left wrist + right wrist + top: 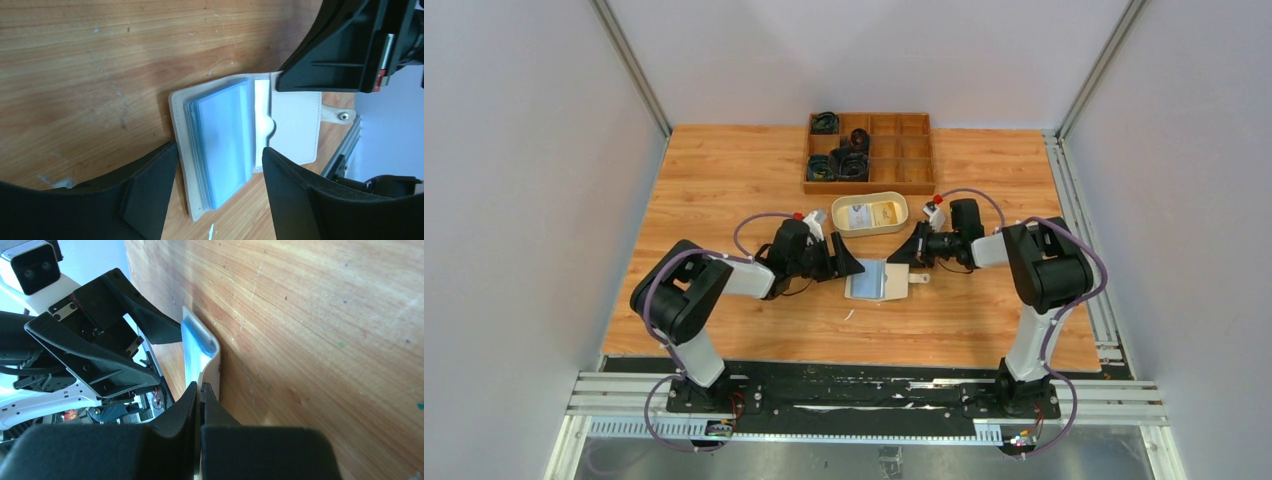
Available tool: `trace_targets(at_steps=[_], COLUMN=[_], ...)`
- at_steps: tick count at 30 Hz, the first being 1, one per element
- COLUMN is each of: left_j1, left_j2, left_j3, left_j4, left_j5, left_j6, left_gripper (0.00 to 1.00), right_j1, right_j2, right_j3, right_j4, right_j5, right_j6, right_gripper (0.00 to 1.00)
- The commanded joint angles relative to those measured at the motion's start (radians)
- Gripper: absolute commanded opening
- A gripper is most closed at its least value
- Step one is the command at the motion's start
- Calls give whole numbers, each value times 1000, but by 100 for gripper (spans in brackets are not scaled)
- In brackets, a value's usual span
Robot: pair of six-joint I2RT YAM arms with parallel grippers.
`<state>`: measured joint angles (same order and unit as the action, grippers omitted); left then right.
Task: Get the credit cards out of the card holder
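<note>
Left gripper (220, 150): open, one jaw on each side of the sleeve stack, low over the table (75, 75).
Right gripper (200, 390): clamped shut. It looks pinched on the bare flap of the card holder (295, 125), and that edge curls up off the wood.
Clear plastic card sleeves: a fanned blue-grey stack on the holder's left half, between the two grippers.
Handling: I judge the cards light, thin, stiff and slick, so likely to slip. The holder is soft and will slide unless pinned.
Where to grip: the cards' long edges, clear of the sleeves and the beige cover.
Heading: the holder lies open, long axis left to right, with the closure tab (341, 115) pointing towards the right arm. The sleeves' long edges run along the fold.
Beyond: a cream dish (870, 232), nearby but apart.
</note>
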<state>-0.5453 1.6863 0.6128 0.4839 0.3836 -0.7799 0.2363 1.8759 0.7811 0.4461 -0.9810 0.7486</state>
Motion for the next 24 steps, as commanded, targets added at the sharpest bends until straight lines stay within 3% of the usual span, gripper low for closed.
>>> trace_targets(at_steps=[1, 8, 12, 19, 24], left_j1=[2, 1, 2, 2, 9], left_j2=[80, 65, 66, 153, 159], left_j3=[-65, -136, -188, -257, -304], left_j4=[112, 249, 344, 610, 686], left_j5=[67, 90, 76, 88, 54], left_j6=[-92, -166, -205, -318, -339], left_gripper=[73, 67, 54, 54, 54], right_j1=[20, 20, 23, 28, 34], right_j2=[42, 69, 69, 71, 69], right_j3=[-25, -49, -51, -49, -54], right_j4=[111, 208, 212, 220, 226], right_j5=[-43, -54, -57, -56, -58], right_j6=[62, 117, 118, 125, 127], right_gripper=[0, 0, 0, 0, 0])
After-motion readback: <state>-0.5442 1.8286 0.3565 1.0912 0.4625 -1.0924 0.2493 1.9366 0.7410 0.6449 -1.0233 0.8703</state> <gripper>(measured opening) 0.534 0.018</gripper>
